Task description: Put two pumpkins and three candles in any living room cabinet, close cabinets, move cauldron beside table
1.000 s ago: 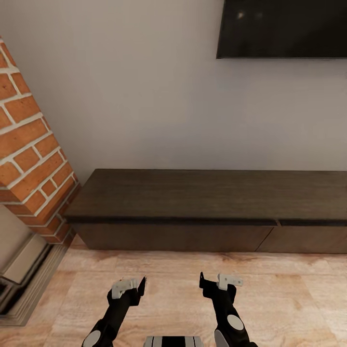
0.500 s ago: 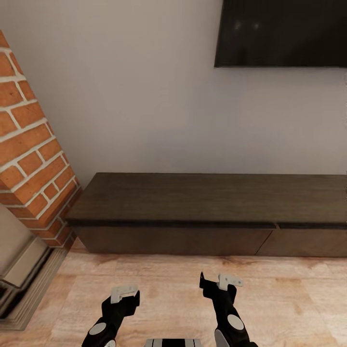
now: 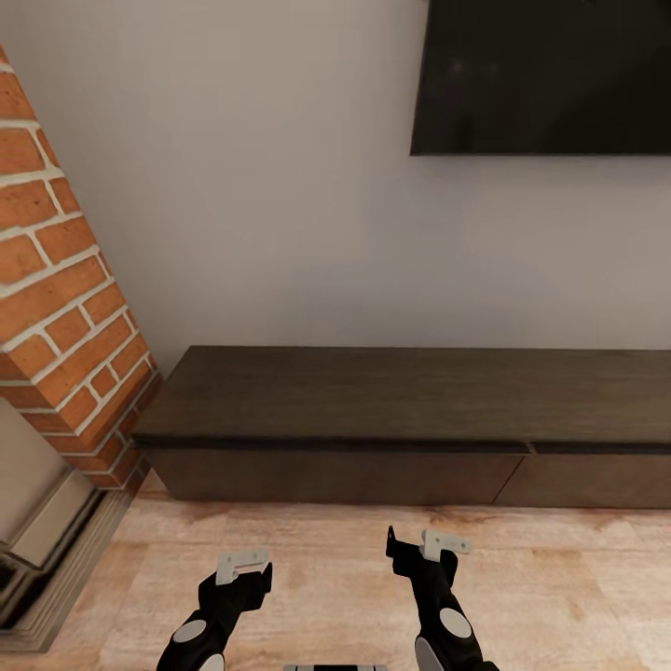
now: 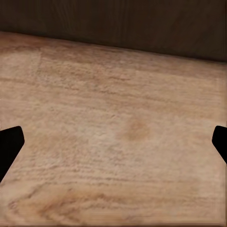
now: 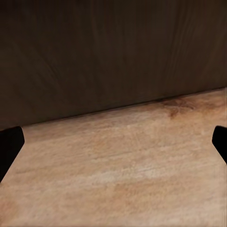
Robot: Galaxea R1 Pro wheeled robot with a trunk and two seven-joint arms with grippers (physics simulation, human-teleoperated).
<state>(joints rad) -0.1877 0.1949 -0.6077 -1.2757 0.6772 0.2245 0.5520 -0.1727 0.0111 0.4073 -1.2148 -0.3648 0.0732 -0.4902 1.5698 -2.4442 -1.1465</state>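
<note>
Left claw (image 3: 244, 570) pulled back, lower; right claw (image 3: 415, 548) unchanged, both spread wide.

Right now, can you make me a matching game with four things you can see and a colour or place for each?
Things:
1. cabinet
2. brick wall
3. screen
4. floor

Clues:
A. black, hanging high on the wall
B. orange-red with pale lines, at the left
C. light wood, under both end effectors
D. long, low and dark brown, against the wall

Pairs: 1-D, 2-B, 3-A, 4-C
</note>
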